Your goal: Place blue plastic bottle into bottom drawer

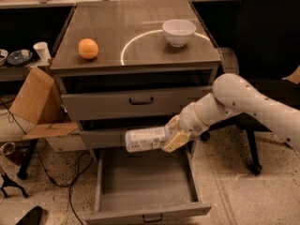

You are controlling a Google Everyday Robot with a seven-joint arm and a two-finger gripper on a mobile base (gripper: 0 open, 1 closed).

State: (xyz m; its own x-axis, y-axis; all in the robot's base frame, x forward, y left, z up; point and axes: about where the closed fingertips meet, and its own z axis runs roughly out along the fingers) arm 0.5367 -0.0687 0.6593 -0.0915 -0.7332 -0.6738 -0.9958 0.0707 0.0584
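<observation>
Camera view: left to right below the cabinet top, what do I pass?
Cardboard box → blue plastic bottle → tool, shut on the bottle above the open bottom drawer → arm.

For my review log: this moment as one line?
gripper: shut on clear ribbed plastic bottle, sideways | above open grey metal bottom drawer | not yet released

3 drawers (pixel 140 104) (pixel 101 137) (pixel 145 182), 1 orange (pixel 88 48), 1 bowl (pixel 179 32), 1 claw (pixel 167 137) holding 1 bottle (pixel 144 140).

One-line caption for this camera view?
Gripper holds bottle sideways above the open bottom drawer; orange and bowl on cabinet top.
</observation>
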